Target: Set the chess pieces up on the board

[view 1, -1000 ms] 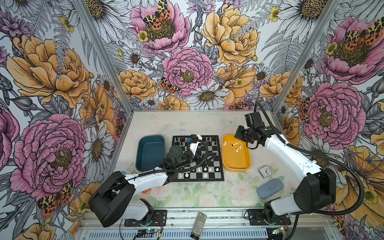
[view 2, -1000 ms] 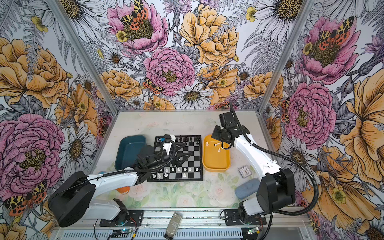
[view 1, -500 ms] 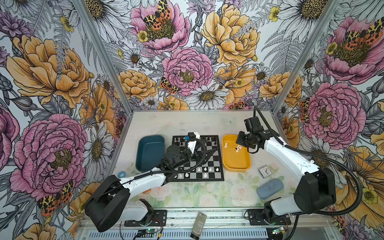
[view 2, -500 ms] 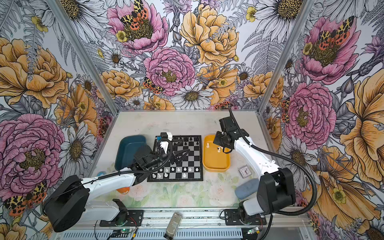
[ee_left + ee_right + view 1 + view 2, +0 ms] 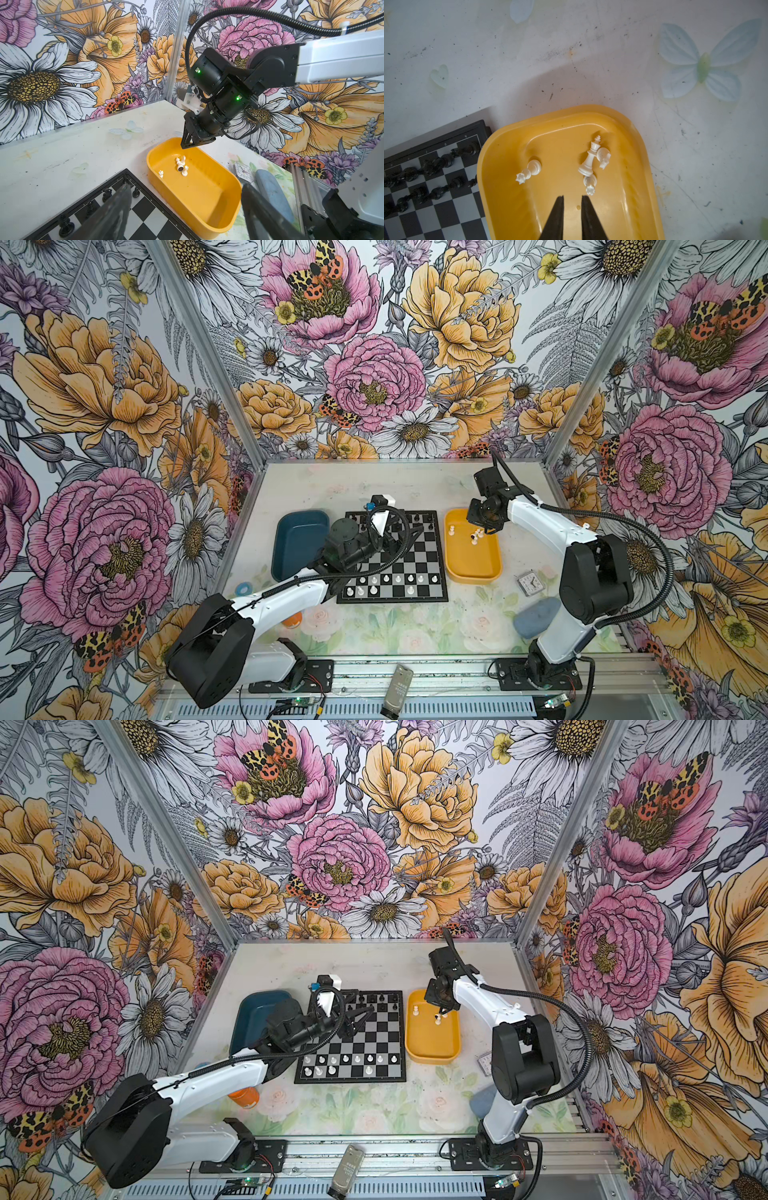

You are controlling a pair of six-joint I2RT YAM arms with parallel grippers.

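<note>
Left gripper point(image 5: 405, 533) first: jaws spread wide, nothing in them, hanging over the far middle part of the board point(image 5: 419, 562), well right of a dark blue tray point(image 5: 297, 543) that sits beside the board's left edge. On the board, the white chess pieces point(image 5: 385, 580) stand in the two rows nearest the robot's bases, and the black pieces point(image 5: 419, 523) fill the far rows. There's tiny print along the board's border, but it's way too small and blurry for me to read.

Right next to the board is a yellow tray point(image 5: 473, 570) with four more white chess pieces at its far end. A king point(image 5: 589, 160) lies touching two others in a little heap, and a lone piece point(image 5: 530, 169) sits apart, closer to the board. The right gripper point(image 5: 572, 197) hovers over that end of the tray, tips only barely parted, gripping nothing, just short of the heap and not touching it.

Further right on the table are a small clock point(image 5: 528, 584) (numerals unreadable from here) and a blue-grey pouch point(image 5: 538, 616).
</note>
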